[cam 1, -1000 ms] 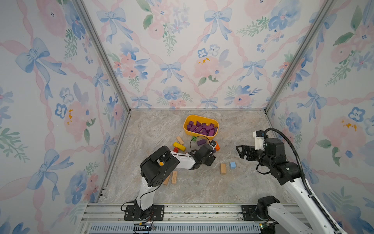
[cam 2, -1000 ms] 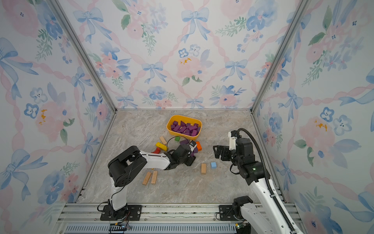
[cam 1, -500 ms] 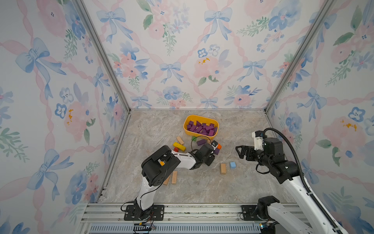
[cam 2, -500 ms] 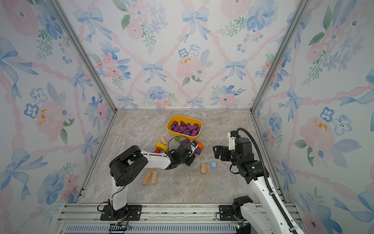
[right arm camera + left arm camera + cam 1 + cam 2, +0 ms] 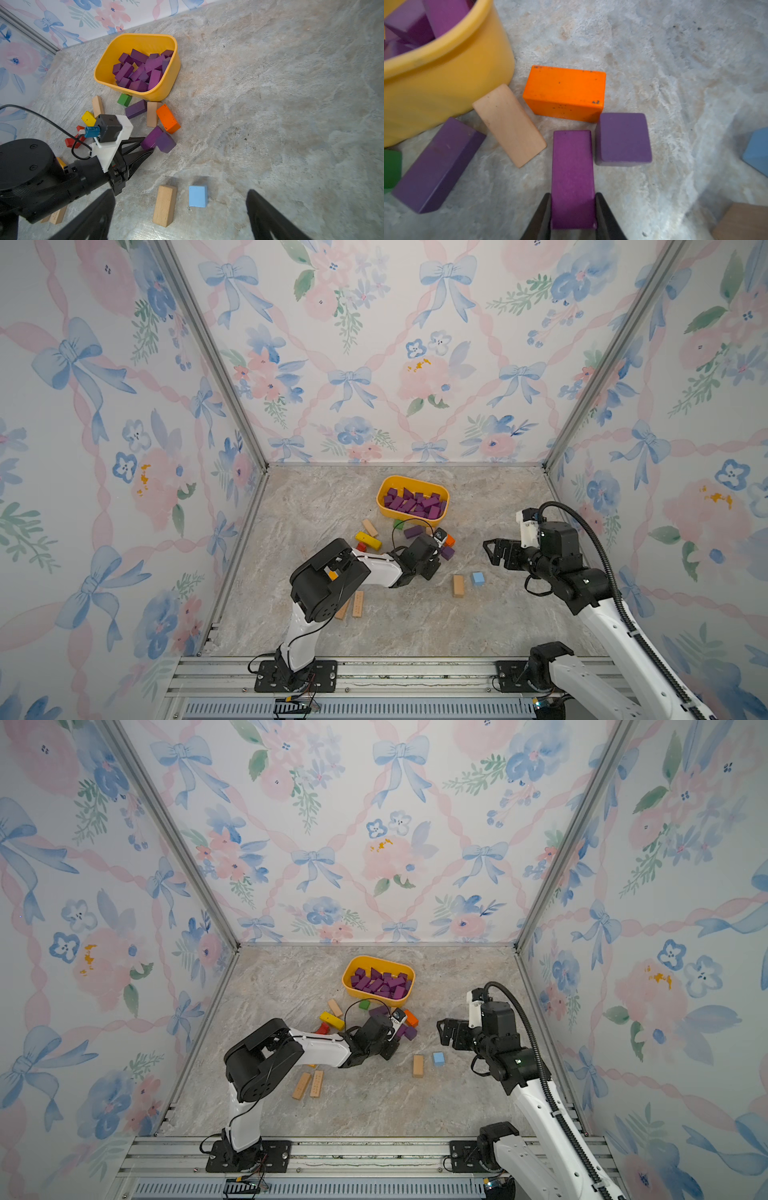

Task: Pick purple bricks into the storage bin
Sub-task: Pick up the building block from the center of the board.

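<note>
Between the fingertips (image 5: 544, 209) of the left claw (image 5: 573, 196), apart a second ago and now pressed shut on its sides, sits one purple bar (image 5: 572, 166). A purple cube (image 5: 623, 139) is just beside it, one orange block (image 5: 564, 91) is just ahead, and a third purple brick (image 5: 436, 164) lies off to the side near the storage bin (image 5: 446, 79), which holds the other purple bricks (image 5: 413, 504) beyond the claw. Around the claw on the table (image 5: 415, 635) lie five tan bars (image 5: 165, 204) and one green block (image 5: 124, 99), one yellow block (image 5: 88, 118) and one light blue block (image 5: 197, 196). The left arm (image 5: 376, 568) stretches low and nearly level over the table, while the right arm (image 5: 582, 585) stays bent and raised and the right claw (image 5: 492, 551) hangs wide open, empty, well apart.
</note>
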